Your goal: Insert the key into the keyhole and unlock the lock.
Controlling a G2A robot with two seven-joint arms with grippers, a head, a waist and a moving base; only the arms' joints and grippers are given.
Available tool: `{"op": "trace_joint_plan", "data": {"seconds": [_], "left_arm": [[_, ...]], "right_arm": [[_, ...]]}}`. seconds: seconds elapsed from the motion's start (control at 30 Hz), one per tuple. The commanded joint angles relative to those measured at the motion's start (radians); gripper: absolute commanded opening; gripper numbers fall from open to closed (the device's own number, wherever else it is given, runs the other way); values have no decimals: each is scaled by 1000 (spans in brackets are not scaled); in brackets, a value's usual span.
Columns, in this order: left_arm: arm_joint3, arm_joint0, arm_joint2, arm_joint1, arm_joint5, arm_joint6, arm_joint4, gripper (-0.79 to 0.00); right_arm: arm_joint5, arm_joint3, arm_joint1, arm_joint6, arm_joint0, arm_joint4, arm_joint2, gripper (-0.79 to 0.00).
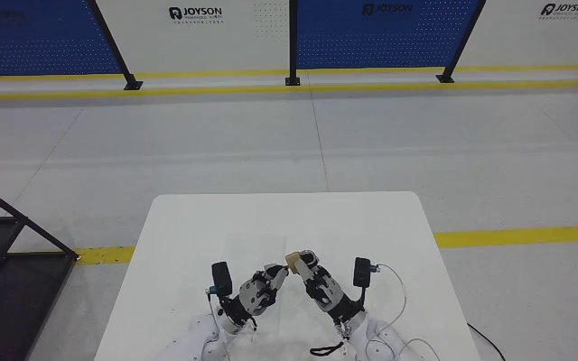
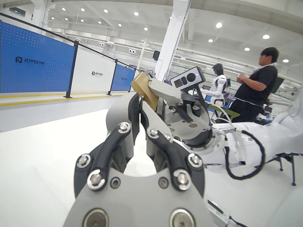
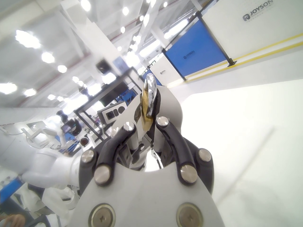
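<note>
A brass padlock (image 1: 293,262) with a silver shackle (image 3: 151,86) is held up above the white table (image 1: 361,226) near its front middle. My right gripper (image 3: 148,106) is shut on the lock body (image 3: 145,116), shackle pointing away from the wrist. My left gripper (image 2: 139,105) is shut, and a small metal key (image 2: 141,99) peeks out between its fingertips, right against the lock's (image 2: 143,88) end. In the top view the left gripper (image 1: 275,274) and right gripper (image 1: 302,263) meet tip to tip. Whether the key sits inside the keyhole is hidden.
The table's far half lies bare beyond the grippers. A black metal frame (image 1: 32,236) stands off the table's left side. A thin cable (image 1: 397,298) loops beside the right arm. Blue and white barrier panels (image 1: 379,32) stand far back across the floor.
</note>
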Motion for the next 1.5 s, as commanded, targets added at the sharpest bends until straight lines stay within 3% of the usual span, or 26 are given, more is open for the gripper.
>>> {"op": "trace_joint_plan", "data": {"seconds": [0.0, 0.57, 0.77, 0.8, 0.83, 0.87, 1.03, 1.17, 1.33, 1.47], "left_arm": [[1, 1, 0, -2, 48, 21, 31, -785], [14, 4, 5, -15, 429, 141, 280, -785], [22, 3, 11, -21, 445, 153, 274, -785], [23, 4, 12, -22, 433, 153, 260, -505], [24, 3, 13, -23, 420, 151, 248, -58], [25, 3, 13, -23, 398, 147, 232, 0], [13, 19, -6, -15, 242, 116, 148, 0], [-19, 67, -73, 11, 111, 57, 93, 0], [-98, 190, -257, 65, -22, -38, 20, 0], [-195, 318, -420, 100, -17, -115, -14, 0]], "right_arm": [[4, -1, 0, 2, 0, 1, -1, -785], [18, -5, 3, 16, 1, 13, -7, -785], [21, -3, 3, 15, 2, 16, -8, -785], [22, -3, 3, 13, 3, 17, -7, -785], [22, -3, 4, 11, 3, 19, -6, -785], [23, -3, 4, 9, 3, 20, -4, -785], [26, 1, 7, 9, 6, 42, 13, -785], [80, 30, 5, 85, 36, 88, 13, -785], [287, 86, -9, 349, 148, 110, -50, -785], [416, 142, -32, 495, 235, 85, -143, -785]]}}
